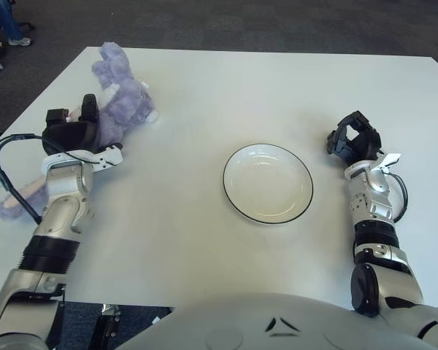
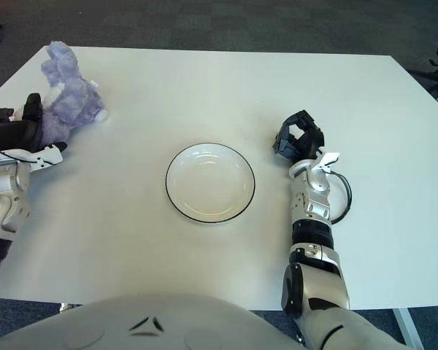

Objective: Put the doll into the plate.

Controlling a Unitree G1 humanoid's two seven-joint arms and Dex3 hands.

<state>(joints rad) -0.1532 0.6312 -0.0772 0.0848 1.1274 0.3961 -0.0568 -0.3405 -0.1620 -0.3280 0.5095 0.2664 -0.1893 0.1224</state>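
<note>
The doll [image 1: 122,93] is a purple plush toy lying at the far left of the white table [image 1: 226,87]. One of its long limbs, purple with a pink end [image 1: 18,195], passes behind my left forearm to the table's left edge. My left hand [image 1: 77,130] is against the doll's near side, over its middle. The plate [image 1: 268,182] is white with a thin dark rim, empty, at the table's centre. My right hand [image 1: 354,137] shows to the right of the plate, apart from it, with closed fingers holding nothing.
A black cable [image 1: 7,157] loops off my left wrist past the table's left edge. Dark carpet surrounds the table. A person's leg and shoe [image 1: 11,29] show at the far left corner.
</note>
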